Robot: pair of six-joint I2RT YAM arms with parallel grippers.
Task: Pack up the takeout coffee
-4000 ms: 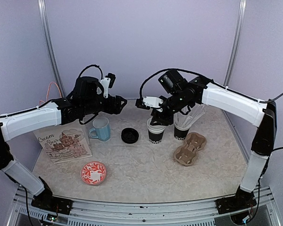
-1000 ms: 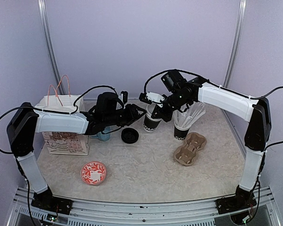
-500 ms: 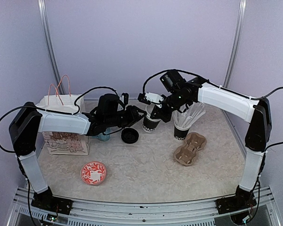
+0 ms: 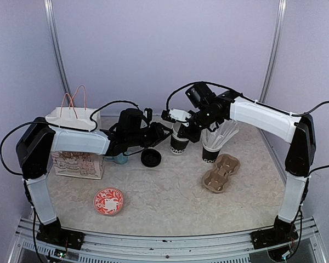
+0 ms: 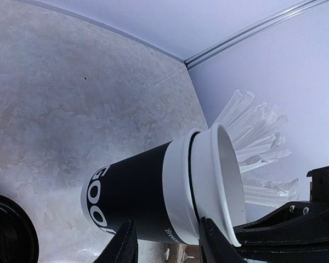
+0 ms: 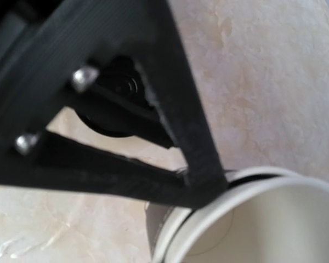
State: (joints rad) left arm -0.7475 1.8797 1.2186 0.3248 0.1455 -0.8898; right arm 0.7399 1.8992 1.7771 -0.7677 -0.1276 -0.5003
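My right claw (image 4: 182, 126) grasps the rim of the takeout coffee cup (image 4: 179, 146); I should centre my released left claw (image 4: 164, 131) on its black wall before closing

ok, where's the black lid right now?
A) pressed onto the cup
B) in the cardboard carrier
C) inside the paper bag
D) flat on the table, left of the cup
D: the lid lies flat on the table just left of the cup, and the cup's mouth is uncovered, its white inside showing in the right wrist view.
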